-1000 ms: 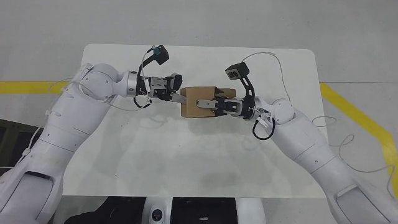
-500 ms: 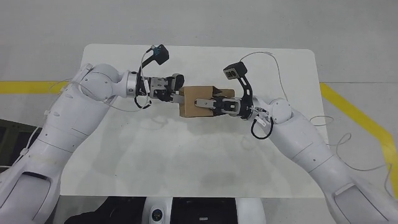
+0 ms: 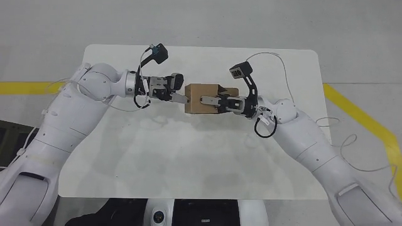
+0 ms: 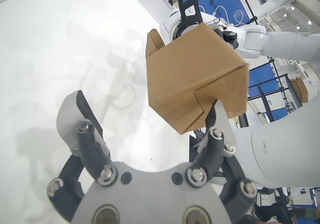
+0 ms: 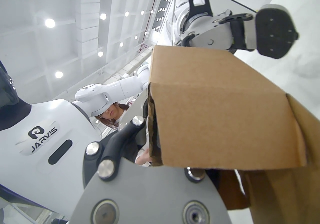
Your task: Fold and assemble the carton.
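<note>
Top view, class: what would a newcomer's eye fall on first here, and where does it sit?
The brown carton stands out first, held over the middle of the white table between the two arms. The right gripper is shut on it from its own side. The left gripper stands open at the opposite end, one finger touching the carton by a folded flap.

— Where's the carton (image 3: 200, 91)?
— Above the table (image 3: 188, 163), around the middle, toward the far side.
— And the grippers?
— Left gripper (image 3: 178, 89) just left of it; right gripper (image 3: 211, 102) on its right, reaching over the middle of its top.
</note>
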`<action>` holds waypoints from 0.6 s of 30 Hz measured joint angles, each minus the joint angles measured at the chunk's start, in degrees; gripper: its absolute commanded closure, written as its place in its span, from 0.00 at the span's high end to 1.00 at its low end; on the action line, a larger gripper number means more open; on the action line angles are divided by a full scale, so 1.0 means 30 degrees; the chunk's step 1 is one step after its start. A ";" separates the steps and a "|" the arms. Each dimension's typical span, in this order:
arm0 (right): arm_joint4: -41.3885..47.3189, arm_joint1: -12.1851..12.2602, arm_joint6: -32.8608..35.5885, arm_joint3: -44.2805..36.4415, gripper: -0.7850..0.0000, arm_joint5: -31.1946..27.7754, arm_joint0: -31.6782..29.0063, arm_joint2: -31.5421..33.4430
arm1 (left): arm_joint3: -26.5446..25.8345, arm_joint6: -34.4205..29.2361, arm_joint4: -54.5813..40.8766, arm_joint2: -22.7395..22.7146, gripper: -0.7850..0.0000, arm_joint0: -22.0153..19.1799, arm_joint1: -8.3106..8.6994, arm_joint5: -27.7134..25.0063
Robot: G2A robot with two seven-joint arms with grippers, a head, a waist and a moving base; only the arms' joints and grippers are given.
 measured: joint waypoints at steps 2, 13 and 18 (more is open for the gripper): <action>-0.0453 0.0015 0.0052 0.0572 0.00 0.0053 0.0132 0.0021 | 0.0073 0.0129 0.0241 -0.0052 1.00 -0.0018 0.0051 -0.0130; -0.1875 -0.0735 -0.0351 0.4015 0.00 0.0367 0.0883 -0.0647 | -0.0415 0.2947 0.4846 -0.1115 1.00 0.0592 0.0379 -0.2351; -0.2898 -0.1427 -0.1028 0.4770 0.02 0.1143 0.1350 -0.1450 | -0.1299 0.5791 0.8822 -0.2141 1.00 0.1487 0.0532 -0.3456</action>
